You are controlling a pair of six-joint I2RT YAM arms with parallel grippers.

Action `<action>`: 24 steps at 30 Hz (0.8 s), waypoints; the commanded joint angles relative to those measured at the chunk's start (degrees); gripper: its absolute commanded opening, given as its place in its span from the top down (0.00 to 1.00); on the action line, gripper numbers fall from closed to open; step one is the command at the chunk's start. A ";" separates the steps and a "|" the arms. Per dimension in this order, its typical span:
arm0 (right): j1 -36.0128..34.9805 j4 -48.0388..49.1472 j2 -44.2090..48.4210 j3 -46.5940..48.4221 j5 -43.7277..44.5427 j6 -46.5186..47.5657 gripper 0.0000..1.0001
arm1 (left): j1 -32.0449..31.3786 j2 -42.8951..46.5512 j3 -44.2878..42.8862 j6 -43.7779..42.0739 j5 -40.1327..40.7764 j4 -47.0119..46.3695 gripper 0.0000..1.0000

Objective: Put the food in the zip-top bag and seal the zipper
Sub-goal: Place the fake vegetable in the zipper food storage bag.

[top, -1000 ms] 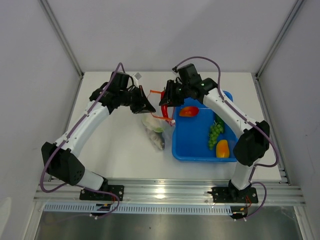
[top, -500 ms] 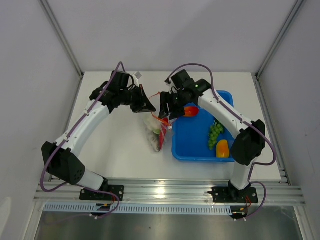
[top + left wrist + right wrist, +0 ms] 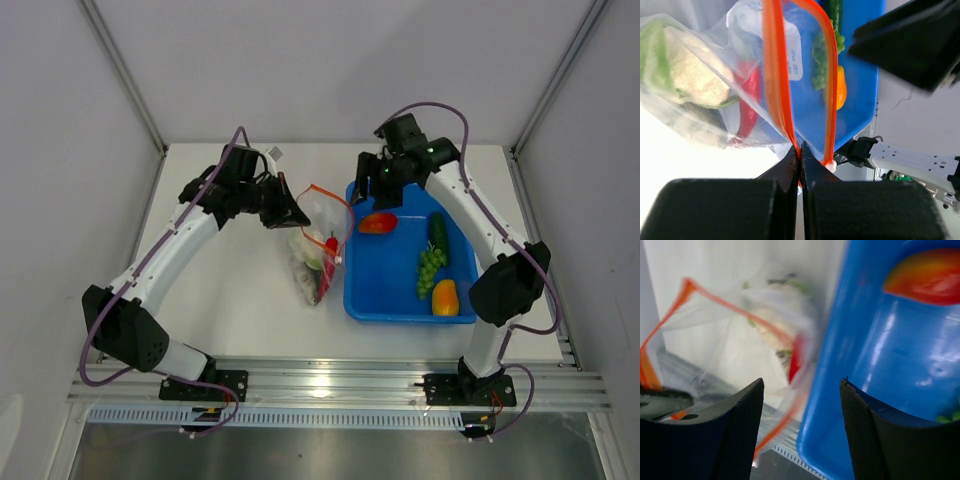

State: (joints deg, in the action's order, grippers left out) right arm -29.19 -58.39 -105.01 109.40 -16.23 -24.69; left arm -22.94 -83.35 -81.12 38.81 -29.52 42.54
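The left end effector [image 3: 287, 213] is pinched tight on the zipper [image 3: 771, 75], holding up the mouth of the bag [image 3: 312, 262], which hangs over the worktop [image 3: 230, 300] just left of the tray [image 3: 385, 295]. Cauliflower [image 3: 695, 75] and chili [image 3: 747, 100] sit inside the bag. The right end effector [image 3: 802, 383] hovers wide and empty over the tray's left rim. Tomato [image 3: 377, 222], grapes [image 3: 430, 266], cucumber [image 3: 438, 232] and pepper [image 3: 445, 297] lie in the tray.

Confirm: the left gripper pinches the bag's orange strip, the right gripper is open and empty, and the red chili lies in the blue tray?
One thing is off: the red chili lies inside the zip-top bag beside the cauliflower, not in the blue tray, as the left wrist view shows. The rest stands.
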 commanded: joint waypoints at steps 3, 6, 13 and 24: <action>7.20 -9.35 4.98 0.83 15.31 -2.99 0.37 | -0.26 3.28 0.88 -1.45 0.60 -1.85 0.99; 8.88 -11.74 6.92 -2.69 23.23 -4.05 0.38 | -0.26 3.46 1.14 -1.54 0.51 -2.03 0.99; 11.78 -14.29 13.33 -16.40 27.91 -8.71 0.39 | -0.26 3.63 1.41 -2.07 0.34 -2.12 0.99; 15.22 -15.36 24.76 -35.91 28.18 -11.52 0.39 | -0.18 3.55 2.90 -2.51 -0.80 -2.20 0.99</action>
State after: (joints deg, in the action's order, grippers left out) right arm -14.24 -73.19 -83.88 76.71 10.35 -34.11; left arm -22.98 -82.04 -78.65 38.11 -29.15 41.32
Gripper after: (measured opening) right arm 0.609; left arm 0.004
